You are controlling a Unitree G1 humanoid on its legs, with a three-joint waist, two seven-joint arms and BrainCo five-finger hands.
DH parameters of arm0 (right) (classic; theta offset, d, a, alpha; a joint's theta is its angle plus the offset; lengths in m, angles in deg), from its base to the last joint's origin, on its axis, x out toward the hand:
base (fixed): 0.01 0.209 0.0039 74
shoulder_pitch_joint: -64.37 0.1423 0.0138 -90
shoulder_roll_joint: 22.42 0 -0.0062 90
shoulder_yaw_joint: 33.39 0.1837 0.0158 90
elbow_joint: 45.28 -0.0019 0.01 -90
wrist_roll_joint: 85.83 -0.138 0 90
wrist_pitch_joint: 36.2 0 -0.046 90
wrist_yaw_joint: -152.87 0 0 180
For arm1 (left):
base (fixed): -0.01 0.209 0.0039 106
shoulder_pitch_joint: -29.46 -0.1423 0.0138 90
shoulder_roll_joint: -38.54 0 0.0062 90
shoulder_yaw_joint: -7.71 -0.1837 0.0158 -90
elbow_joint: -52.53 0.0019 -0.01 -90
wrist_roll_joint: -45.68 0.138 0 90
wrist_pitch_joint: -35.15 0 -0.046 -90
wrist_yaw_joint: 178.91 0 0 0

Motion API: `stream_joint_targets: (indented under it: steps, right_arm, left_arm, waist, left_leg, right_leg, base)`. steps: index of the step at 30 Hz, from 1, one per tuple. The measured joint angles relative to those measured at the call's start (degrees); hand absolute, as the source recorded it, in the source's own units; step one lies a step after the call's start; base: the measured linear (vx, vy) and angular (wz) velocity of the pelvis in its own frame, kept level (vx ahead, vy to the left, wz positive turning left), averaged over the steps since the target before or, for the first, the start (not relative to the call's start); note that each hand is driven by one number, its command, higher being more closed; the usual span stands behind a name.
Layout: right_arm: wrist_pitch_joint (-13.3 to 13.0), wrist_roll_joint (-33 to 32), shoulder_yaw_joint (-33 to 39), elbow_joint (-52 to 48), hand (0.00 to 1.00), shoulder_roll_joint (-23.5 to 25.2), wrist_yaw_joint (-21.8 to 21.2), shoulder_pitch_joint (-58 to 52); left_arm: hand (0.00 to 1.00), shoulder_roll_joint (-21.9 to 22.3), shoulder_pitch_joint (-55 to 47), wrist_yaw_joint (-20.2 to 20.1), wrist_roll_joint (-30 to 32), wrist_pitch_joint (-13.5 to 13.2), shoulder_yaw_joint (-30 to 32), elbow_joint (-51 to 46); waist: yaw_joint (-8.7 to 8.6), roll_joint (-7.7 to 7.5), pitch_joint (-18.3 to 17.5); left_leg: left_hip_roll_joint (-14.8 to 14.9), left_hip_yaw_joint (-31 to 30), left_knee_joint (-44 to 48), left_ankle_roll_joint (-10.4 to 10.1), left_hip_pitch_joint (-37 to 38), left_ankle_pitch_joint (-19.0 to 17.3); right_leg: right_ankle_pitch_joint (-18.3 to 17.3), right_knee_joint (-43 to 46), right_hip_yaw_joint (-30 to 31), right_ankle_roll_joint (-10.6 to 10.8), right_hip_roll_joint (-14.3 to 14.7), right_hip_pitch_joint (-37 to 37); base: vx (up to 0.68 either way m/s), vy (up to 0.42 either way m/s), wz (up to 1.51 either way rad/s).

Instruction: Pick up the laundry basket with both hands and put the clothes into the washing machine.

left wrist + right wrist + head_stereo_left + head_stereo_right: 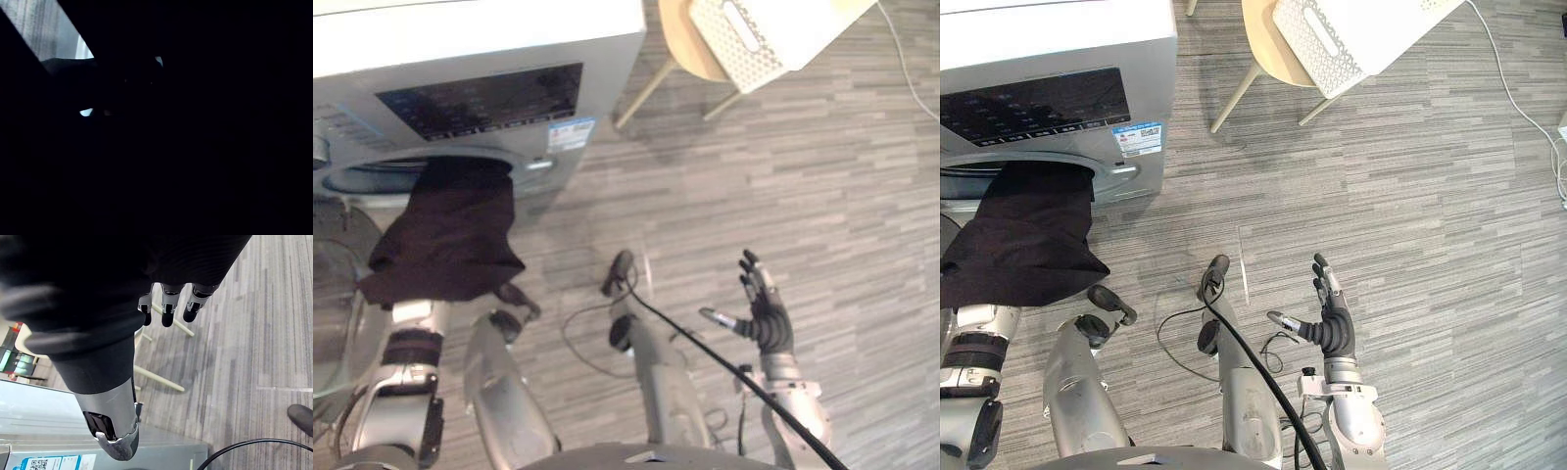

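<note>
Over the left robot hand, grip impossible to tell, a black garment [445,235] hangs from the washing machine [509,59]; right robot hand [767,315] released.

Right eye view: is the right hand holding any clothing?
No, the right hand is open and empty above the floor, while the black garment hangs from the washing machine door opening.

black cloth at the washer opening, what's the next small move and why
Probably push the black cloth deeper into the washing machine: most of it hangs outside the opening, draped over the left arm. The right hand is open over the floor.
</note>
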Motion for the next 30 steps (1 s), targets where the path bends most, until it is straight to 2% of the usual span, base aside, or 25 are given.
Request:
stream_joint_targets:
  steps: [3,6,8,9,10,11,12,13,14,15,16,17,18,19,20,22,23,25,26,28,30]
  right_arm:
    - [-0.03,0.0,-0.41,0.0,0.0,-0.19,0.07,0.0]
    - [-0.12,-0.01,-1.67,-0.02,0.0,-1.63,0.12,-0.01]
    - [-0.12,-0.08,-2.07,-0.53,0.0,-3.64,0.08,-0.01]
    - [-0.12,-0.08,-2.14,-0.75,0.0,-4.03,0.09,0.06]
    - [-0.12,-0.15,-2.64,-0.96,0.0,-5.03,0.01,0.41]
    - [-0.17,-0.24,-2.94,-0.96,0.0,-5.44,-0.11,0.48]
    - [-0.18,-0.27,-3.15,-0.94,0.0,-5.79,-0.44,0.48]
    - [-0.62,-0.64,-3.07,-1.03,0.0,-5.9,-0.41,1.32]
    - [-0.92,-0.74,-2.7,-1.36,0.0,-5.92,-0.38,2.11]
    - [-1.63,-1.0,-1.14,-3.2,0.0,-5.83,-0.14,3.14]
    - [-2.93,-1.69,0.03,-5.0,0.0,-5.66,0.16,4.73]
    - [-4.07,-2.9,0.65,-6.32,0.0,-5.61,0.14,6.71]
    - [-4.62,-3.1,1.05,-6.78,0.0,-5.05,0.11,7.25]
    - [-4.91,-3.65,1.91,-7.72,0.0,-2.39,0.15,7.51]
    - [-5.09,-3.8,2.03,-7.95,0.0,-1.23,0.13,7.86]
    - [-5.32,-4.78,3.46,-8.58,0.0,0.47,-0.11,7.8]
    - [-4.93,-5.09,4.28,-8.66,0.0,0.39,-0.27,7.8]
    - [-4.23,-5.49,4.85,-8.84,0.0,0.39,-0.24,7.68]
    - [-3.65,-5.73,4.94,-8.84,0.0,0.2,-0.22,7.6]
    - [-2.45,-5.72,4.83,-8.86,0.0,-1.19,-0.24,6.65]
    - [-1.77,-5.72,4.71,-8.91,0.0,-3.13,-0.37,6.03]
  left_arm:
    - [0.0,0.0,8.03,1.79,-0.53,-0.09,-0.04,0.67]
    - [0.0,0.6,15.54,0.43,-0.38,0.57,-2.32,10.44]
    - [0.0,0.92,22.17,0.18,1.01,3.26,-4.21,17.73]
    - [0.0,0.8,24.24,0.26,1.62,4.3,-4.9,19.21]
    - [0.0,0.52,27.72,1.11,5.03,6.61,-6.31,20.67]
    - [0.0,0.36,29.02,2.09,8.13,7.54,-7.22,20.66]
    - [0.0,-0.05,31.54,4.88,15.96,8.67,-9.46,20.66]
    - [0.0,-1.67,33.45,7.17,26.64,9.97,-12.81,20.21]
    - [0.0,-2.82,34.4,8.34,32.04,10.37,-14.46,20.06]
    - [0.0,-5.41,36.39,8.98,40.99,11.64,-16.64,20.04]
    - [0.0,-8.88,38.58,8.68,50.13,12.07,-18.64,20.04]
    - [0.0,-13.19,41.18,7.92,57.22,12.03,-19.49,20.04]
    - [0.0,-15.26,42.93,7.13,60.15,12.01,-20.08,20.04]
    - [0.0,-18.11,46.3,5.39,63.07,11.81,-20.82,20.05]
    - [0.0,-19.4,47.23,4.83,63.08,11.79,-20.8,20.06]
    - [0.0,-20.72,47.49,4.24,56.69,10.82,-16.51,20.41]
    - [0.0,-20.5,46.32,4.1,50.04,9.59,-11.44,20.72]
    - [0.0,-20.25,44.64,4.18,36.98,9.05,-4.35,21.01]
    - [0.0,-20.19,44.07,4.74,26.99,9.26,1.58,22.4]
    - [0.0,-20.14,43.61,6.27,9.6,9.45,9.64,21.94]
    - [0.0,-20.03,43.33,8.97,8.94,9.68,11.95,20.96]
  waist:
    - [0.19,-0.03,0.09]
    - [0.53,-0.18,0.55]
    - [0.5,-0.48,1.47]
    - [0.45,-0.65,1.82]
    - [0.35,-0.57,2.59]
    - [0.32,-0.53,2.78]
    - [-0.22,-1.17,3.27]
    - [-0.21,-2.74,4.13]
    - [-0.34,-3.18,4.53]
    - [-0.62,-3.38,4.66]
    - [-0.86,-3.79,5.34]
    - [-0.75,-3.71,6.14]
    - [-0.95,-3.97,6.41]
    - [-0.98,-5.82,7.27]
    - [-0.93,-6.4,7.67]
    - [-0.99,-6.43,7.69]
    - [-1.34,-6.43,7.69]
    - [-2.21,-6.43,7.69]
    - [-2.88,-6.43,7.7]
    - [-3.66,-6.4,7.71]
    - [-3.99,-6.4,7.72]
  left_leg:
    - [0.12,-0.24,0.41,0.15,-0.63,0.07]
    - [0.3,-0.25,0.57,-0.05,-0.69,-0.08]
    - [0.28,-0.06,0.45,-0.41,-0.97,-0.3]
    - [0.3,0.26,0.12,-0.4,-0.98,-0.28]
    - [0.67,0.99,-1.68,0.13,-1.08,0.64]
    - [0.88,1.42,-2.49,0.63,-1.31,1.3]
    - [0.77,1.45,-3.08,1.0,-2.03,2.44]
    - [0.9,1.79,-3.08,0.13,-2.08,3.04]
    - [1.2,2.07,-3.2,-0.17,-2.28,3.4]
    - [1.78,2.74,-3.4,-0.29,-3.45,3.95]
    - [2.03,3.77,-4.72,-0.26,-4.15,4.5]
    - [3.48,4.72,-6.34,0.83,-5.09,6.11]
    - [3.96,4.71,-6.29,1.17,-5.94,6.66]
    - [4.3,4.91,-5.08,0.14,-6.41,7.58]
    - [4.7,4.72,-5.15,-0.29,-6.65,8.11]
    - [5.85,4.63,-4.76,0.97,-7.95,9.57]
    - [6.07,4.64,-4.39,0.7,-8.0,9.25]
    - [6.28,4.66,-4.19,0.66,-7.96,8.74]
    - [6.53,4.83,-4.25,0.62,-7.96,8.45]
    - [6.6,5.52,-4.33,0.58,-7.86,8.21]
    - [6.53,5.66,-4.15,0.58,-7.8,8.21]
  right_leg:
    - [0.6,0.05,-0.2,0.28,-0.02,-0.3]
    - [0.64,0.05,-0.19,0.04,0.04,-0.3]
    - [0.31,-0.55,-0.28,0.28,0.02,-0.44]
    - [-0.31,-0.87,-0.31,1.11,-0.01,-0.6]
    - [-2.22,-0.32,-0.73,2.66,0.09,-1.19]
    - [-2.93,1.9,-0.47,1.6,-0.13,-2.23]
    - [-4.0,5.6,0.01,0.08,-1.12,-2.7]
    - [-3.19,5.33,-0.58,-0.36,-1.2,-2.72]
    - [-3.19,4.99,-0.48,-0.36,-0.89,-2.97]
    - [-3.28,4.27,-0.42,-0.23,-0.42,-4.26]
    - [-4.9,3.03,-0.59,2.09,-0.04,-5.31]
    - [-5.75,7.06,-0.36,0.93,0.38,-7.53]
    - [-6.45,10.89,0.26,-0.5,-0.11,-8.57]
    - [-7.3,12.26,0.21,-1.43,-0.6,-8.37]
    - [-7.1,11.37,0.6,-1.43,-0.05,-8.41]
    - [-5.63,9.09,0.56,-1.87,1.21,-9.0]
    - [-5.61,8.09,0.52,-1.84,1.45,-9.01]
    - [-5.46,6.68,0.59,-1.56,1.81,-8.81]
    - [-4.98,5.35,0.58,-0.34,2.13,-8.52]
    - [-4.3,3.6,0.57,0.85,2.34,-8.35]
    - [-3.87,3.12,0.59,1.05,2.34,-8.19]
  base:
    - [0.04,0.028,0.01]
    - [0.02,0.013,0.0]
    - [0.0,0.003,0.02]
    - [-0.02,-0.005,-0.06]
    - [-0.02,-0.013,-0.1]
    - [0.0,0.0,0.0]
    - [0.06,0.027,0.1]
    - [0.06,0.019,0.12]
    - [0.02,-0.024,-0.03]
    - [-0.01,-0.056,-0.2]
    - [-0.01,-0.079,-0.44]
    - [0.02,-0.056,-0.43]
    - [0.08,-0.005,-0.26]
    - [0.09,0.031,-0.08]
    - [0.09,0.003,-0.13]
    - [0.06,-0.044,-0.39]
    - [0.06,-0.015,-0.44]
    - [0.04,0.001,-0.37]
    - [0.03,-0.003,-0.33]
    - [0.04,-0.006,-0.2]
    - [0.07,0.003,-0.03]
